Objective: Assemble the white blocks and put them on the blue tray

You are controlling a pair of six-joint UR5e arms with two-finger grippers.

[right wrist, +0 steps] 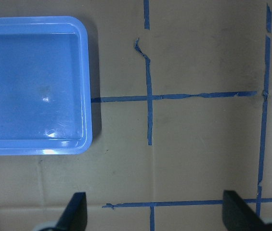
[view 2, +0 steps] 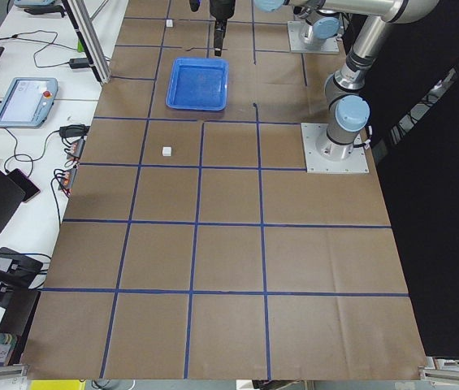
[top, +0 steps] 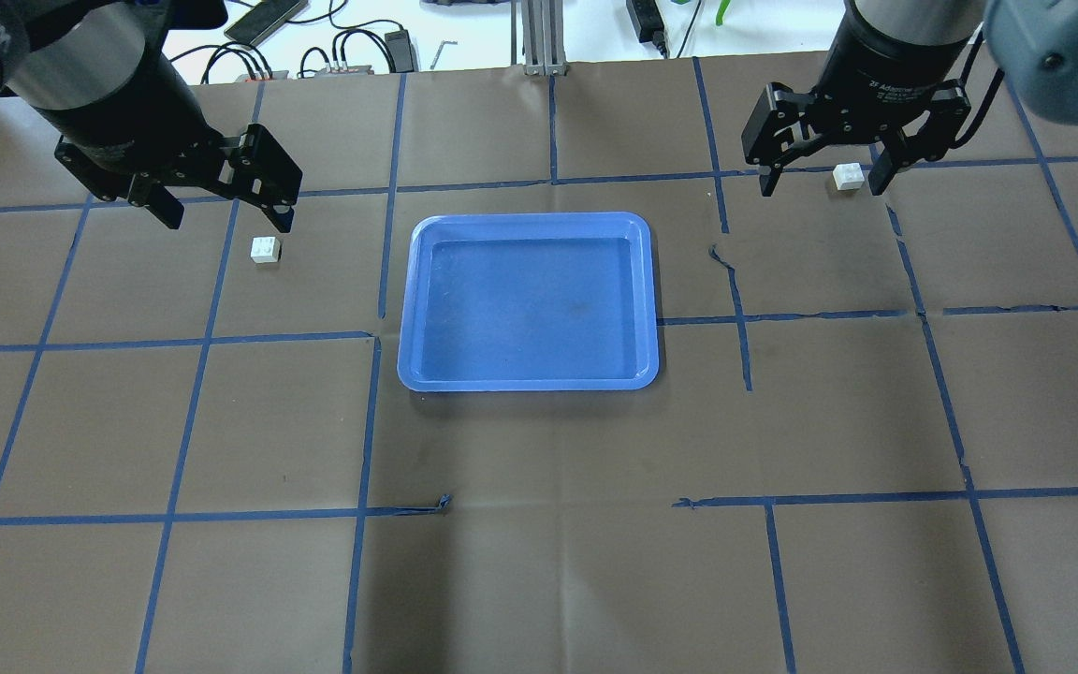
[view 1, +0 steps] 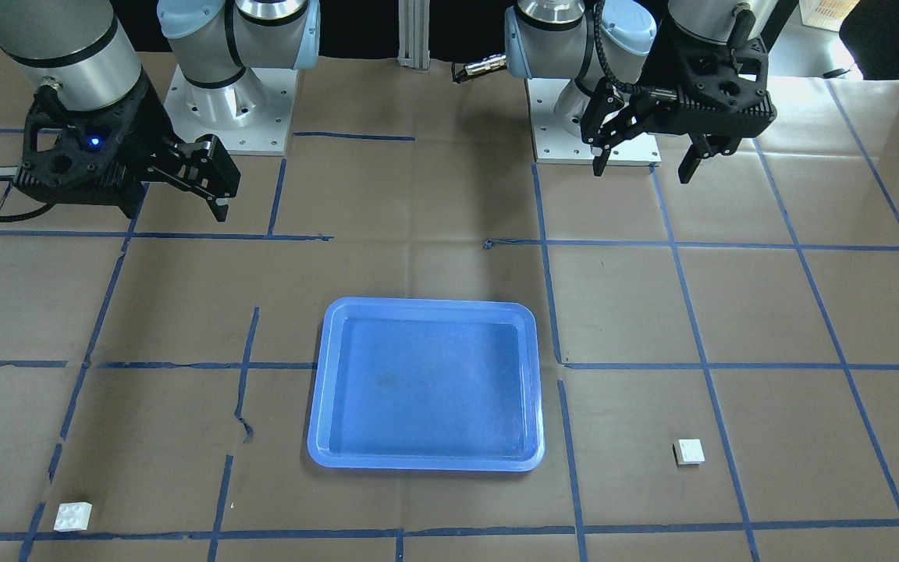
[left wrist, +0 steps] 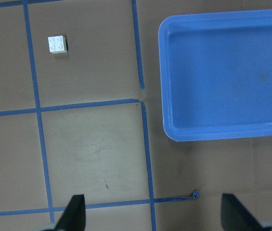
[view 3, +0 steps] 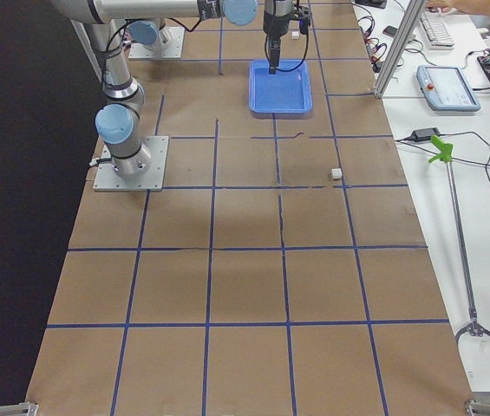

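Left gripper (top: 225, 211), right gripper (top: 822, 180) gape empty; white blocks (top: 266, 249) sit beyond each end of the blue tray (top: 528, 217). Best drop plumb, jaws square-on.

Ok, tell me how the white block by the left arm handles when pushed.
The block looks like rigid moulded plastic, so probably stiff and light. Squat and flat-sided, it should slide rather than roll or tip. Its smooth faces might slip.

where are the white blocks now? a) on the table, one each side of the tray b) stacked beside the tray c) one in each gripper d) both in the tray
a: one white block lies on the table left of the blue tray, the other white block right of it.
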